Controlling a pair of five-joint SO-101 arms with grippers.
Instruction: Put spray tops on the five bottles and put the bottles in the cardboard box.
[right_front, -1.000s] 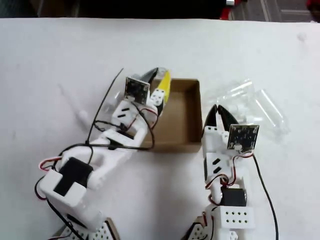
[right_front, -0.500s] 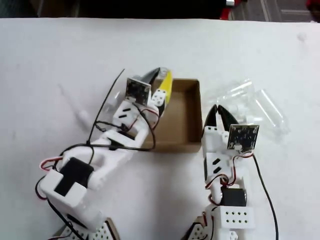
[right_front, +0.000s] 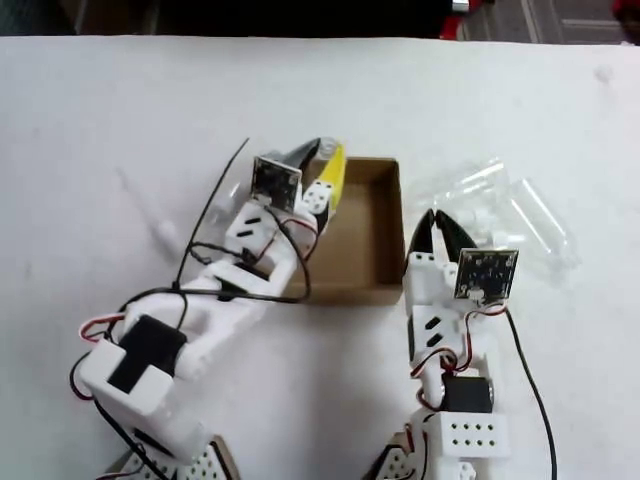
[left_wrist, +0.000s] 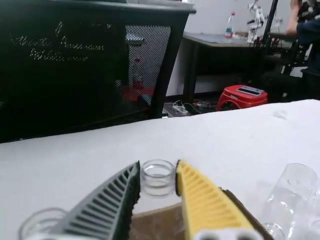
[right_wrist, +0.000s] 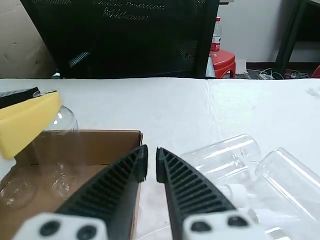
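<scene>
— Bottles first: where do they lie?

— One clear bottle (left_wrist: 157, 178) is in the left tool (right_front: 322, 152). The grey and yellow fingers are clamped on its neck from either side, and its open mouth has no spray top on it. It hangs at the far left corner of the cardboard box (right_front: 375, 235), with its body down by the box wall.

— And the rest?

— Several loose bottles (right_front: 530, 215) lie on their sides on the white surface (right_front: 120, 100), in a cluster just right of the box and a little farther away than the right tool. At least one of those I can make out has a white top on.

— Is anything inside the box?

— From the right wrist, a clear rounded shape (right_wrist: 15, 192) shows low at the box's left side. I cannot tell whether it is a whole bottle. From overhead, the right and middle parts of the floor show bare brown card, and the left arm covers the near left part.

— What about the right tool (right_front: 437, 218)?

— Its black fingers are drawn together with only a thin slit between them, and they grip nothing. It sits just off the box's right wall, between the box and the loose bottles, pointing away from the arm's base.

— Are the two tools close?

— No, the width of the box lies between them.
</scene>
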